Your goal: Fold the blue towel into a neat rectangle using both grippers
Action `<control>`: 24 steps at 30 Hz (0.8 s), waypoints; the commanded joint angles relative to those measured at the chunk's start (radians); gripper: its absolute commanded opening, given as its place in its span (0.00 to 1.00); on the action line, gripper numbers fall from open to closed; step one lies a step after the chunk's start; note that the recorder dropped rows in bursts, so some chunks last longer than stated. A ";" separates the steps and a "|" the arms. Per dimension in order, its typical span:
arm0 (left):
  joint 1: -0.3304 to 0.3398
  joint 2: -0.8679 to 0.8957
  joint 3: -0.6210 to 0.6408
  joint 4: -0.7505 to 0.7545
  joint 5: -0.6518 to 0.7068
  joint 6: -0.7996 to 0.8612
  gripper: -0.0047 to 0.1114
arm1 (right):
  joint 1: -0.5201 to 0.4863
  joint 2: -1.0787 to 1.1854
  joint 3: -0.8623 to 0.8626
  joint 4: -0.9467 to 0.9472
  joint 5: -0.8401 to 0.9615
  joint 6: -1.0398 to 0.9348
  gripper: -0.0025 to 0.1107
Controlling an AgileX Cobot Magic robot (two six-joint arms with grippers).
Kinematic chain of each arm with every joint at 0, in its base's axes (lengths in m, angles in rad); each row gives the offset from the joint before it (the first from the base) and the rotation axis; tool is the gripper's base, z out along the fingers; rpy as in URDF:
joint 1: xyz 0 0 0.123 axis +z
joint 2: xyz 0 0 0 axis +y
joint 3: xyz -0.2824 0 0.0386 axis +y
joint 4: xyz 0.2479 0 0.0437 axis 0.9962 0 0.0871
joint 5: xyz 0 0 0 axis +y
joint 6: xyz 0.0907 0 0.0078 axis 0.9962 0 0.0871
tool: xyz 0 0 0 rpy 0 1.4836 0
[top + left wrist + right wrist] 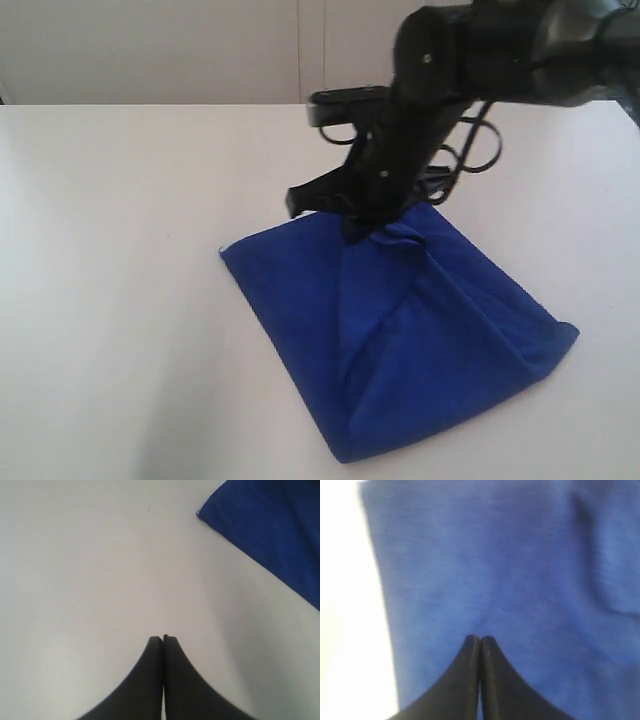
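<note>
Towel position: the deep royal-blue, soft microfibre towel (400,340) lies on the plain white tabletop (120,250). It is partly doubled over, with raised creases running from its near corner up to the far edge, where your black two-fingered right gripper (480,639) is moving in the air above the cloth. Its fingertips are pressed together. The wrist view shows no cloth between them, so you cannot confirm a hold. Black two-fingered left gripper (163,637): fingers closed on nothing, over bare tabletop, with one towel corner in its view and apart from the fingers. Judgement: the fold is part-done and lopsided. To do this step well, check for a right-hand pinch before you go on. Bring the left gripper to the matching corner so both edges travel together, hold the cloth taut between them, and lay edge onto edge low and slow so the ridges flatten rather than set.
</note>
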 commanded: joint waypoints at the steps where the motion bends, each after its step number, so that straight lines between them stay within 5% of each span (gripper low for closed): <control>1: -0.007 -0.008 0.008 -0.003 0.003 -0.005 0.04 | 0.086 0.111 -0.085 0.008 -0.007 -0.018 0.02; 24: -0.007 -0.008 0.008 -0.003 0.003 -0.005 0.04 | 0.143 0.349 -0.159 0.004 -0.198 0.094 0.02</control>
